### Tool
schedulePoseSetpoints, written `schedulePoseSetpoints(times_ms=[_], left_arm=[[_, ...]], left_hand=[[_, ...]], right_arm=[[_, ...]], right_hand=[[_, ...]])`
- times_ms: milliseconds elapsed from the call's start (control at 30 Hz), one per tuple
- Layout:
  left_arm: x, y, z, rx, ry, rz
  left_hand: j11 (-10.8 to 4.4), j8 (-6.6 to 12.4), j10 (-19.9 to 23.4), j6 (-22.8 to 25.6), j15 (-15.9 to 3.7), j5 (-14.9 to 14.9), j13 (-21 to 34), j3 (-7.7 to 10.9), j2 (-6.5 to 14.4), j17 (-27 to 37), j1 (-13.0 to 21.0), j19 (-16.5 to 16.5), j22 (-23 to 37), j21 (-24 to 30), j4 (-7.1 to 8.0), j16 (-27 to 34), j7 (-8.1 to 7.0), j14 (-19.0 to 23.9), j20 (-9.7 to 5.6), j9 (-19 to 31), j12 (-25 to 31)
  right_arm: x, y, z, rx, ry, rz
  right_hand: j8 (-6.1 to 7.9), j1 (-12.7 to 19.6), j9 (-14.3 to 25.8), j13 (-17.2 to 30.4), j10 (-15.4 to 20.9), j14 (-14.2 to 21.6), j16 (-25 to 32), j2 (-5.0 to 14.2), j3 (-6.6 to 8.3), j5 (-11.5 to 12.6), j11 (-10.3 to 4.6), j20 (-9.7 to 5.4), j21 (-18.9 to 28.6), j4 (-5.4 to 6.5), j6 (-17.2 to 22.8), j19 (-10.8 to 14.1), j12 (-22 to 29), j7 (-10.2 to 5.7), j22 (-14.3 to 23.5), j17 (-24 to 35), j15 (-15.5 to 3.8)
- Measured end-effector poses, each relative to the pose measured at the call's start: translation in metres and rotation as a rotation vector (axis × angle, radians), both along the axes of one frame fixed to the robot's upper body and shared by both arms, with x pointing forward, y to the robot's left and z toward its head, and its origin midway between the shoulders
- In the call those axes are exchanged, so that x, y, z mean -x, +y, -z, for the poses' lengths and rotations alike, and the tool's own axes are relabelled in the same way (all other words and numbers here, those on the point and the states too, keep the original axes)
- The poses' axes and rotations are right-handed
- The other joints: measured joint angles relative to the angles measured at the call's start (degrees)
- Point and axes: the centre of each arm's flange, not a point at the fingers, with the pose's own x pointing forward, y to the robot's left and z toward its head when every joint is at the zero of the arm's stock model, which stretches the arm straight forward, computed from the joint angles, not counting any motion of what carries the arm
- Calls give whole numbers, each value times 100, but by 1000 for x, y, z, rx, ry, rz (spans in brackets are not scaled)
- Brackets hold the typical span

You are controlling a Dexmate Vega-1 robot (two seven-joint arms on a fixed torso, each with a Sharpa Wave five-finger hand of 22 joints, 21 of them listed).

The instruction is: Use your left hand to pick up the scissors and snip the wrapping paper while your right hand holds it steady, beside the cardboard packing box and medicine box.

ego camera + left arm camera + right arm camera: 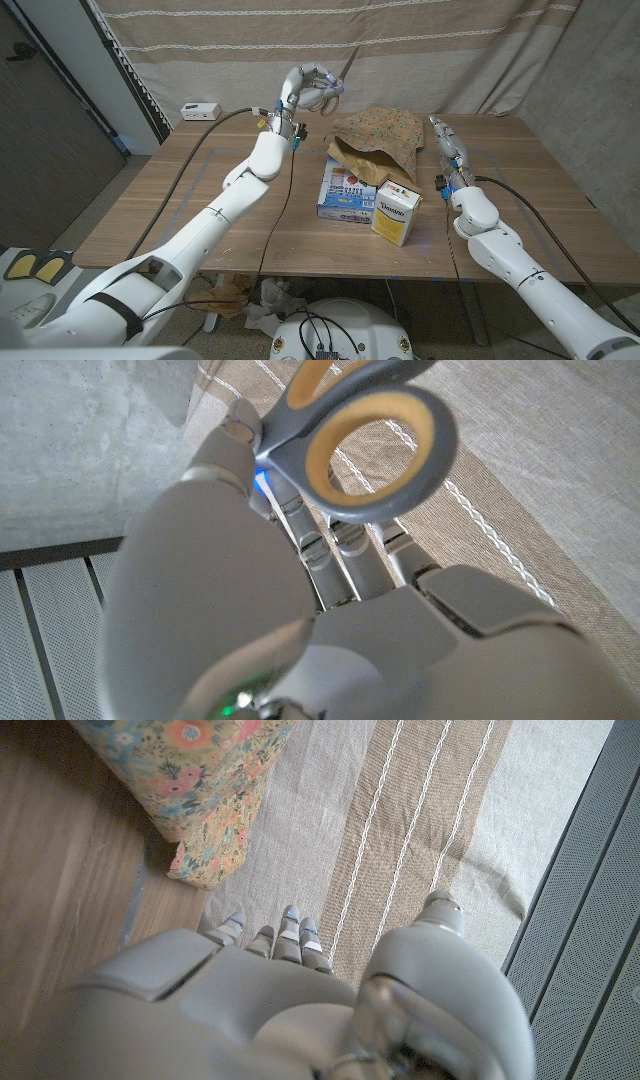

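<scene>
My left hand (308, 90) is raised above the table's far left part and grips the scissors (332, 86), whose blades point up and to the right. In the left wrist view the scissors' grey handle with its yellow-lined ring (375, 445) sticks out past the fingers (340, 550). The floral wrapping paper (380, 133) lies crumpled at the far middle of the table. My right hand (446, 142) stands just right of the paper, fingers stretched out and holding nothing. The paper's edge (195, 790) shows beyond my right hand (290, 990).
A blue and white box (346, 188) and a cream carton (397, 210) stand side by side in front of the paper. A small white device (200, 110) sits at the table's far left corner. A striped curtain (480, 50) hangs behind the table (180, 210).
</scene>
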Motion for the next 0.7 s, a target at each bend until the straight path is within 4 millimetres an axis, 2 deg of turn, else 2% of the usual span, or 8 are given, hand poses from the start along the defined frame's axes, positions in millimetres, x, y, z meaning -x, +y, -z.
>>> schedulePoseSetpoints(times_ms=[133, 233, 333, 700], left_arm=[[1, -2, 3, 54, 22, 44], [1, -3, 5, 85, 39, 74], [2, -5, 9, 122, 58, 110], [4, -6, 18, 236, 107, 211]], left_hand=[[-1, 0, 0, -30, 0, 2, -27, 11, 0, 1, 0, 0, 0, 0, -7, -1, 14, 0, 0, 3, -51], [-1, 35, 0, -63, 0, 36, -83, 143, -1, 1, -1, 0, 0, -35, 12, -45, -2, 0, 0, 18, -134], [-1, 35, 1, -62, 0, 82, -128, 201, 0, -8, 0, 0, 0, -46, 0, -45, -2, 0, 0, -12, -172], [-2, 35, 0, -62, 0, 82, -147, 209, 1, -18, 1, -1, 1, -56, -1, -48, -2, 0, 0, -17, -178]], right_arm=[[0, 0, 0, 1, -1, -2], [0, 0, -1, 2, -1, -3], [0, 0, -1, 2, -1, -4], [0, 0, -2, 7, -1, -7]], right_hand=[[0, 0, 0, 0, 0, 0, 0, 0, 0, 0, 0, 0, 0, 0, 0, 0, 0, 0, 0, 0, 0], [0, 0, 0, 0, 0, 0, 0, 0, 0, 0, 0, 0, 0, 0, 0, 0, 0, 0, 0, 0, 0], [0, 0, 0, 0, 0, 0, 0, 0, 0, 0, 0, 0, 0, 0, 0, 0, 0, 0, 0, 0, 0], [0, 0, 0, 0, 0, 0, 0, 0, 0, 0, 0, 0, 0, 0, 0, 0, 0, 0, 0, 0, 0]])
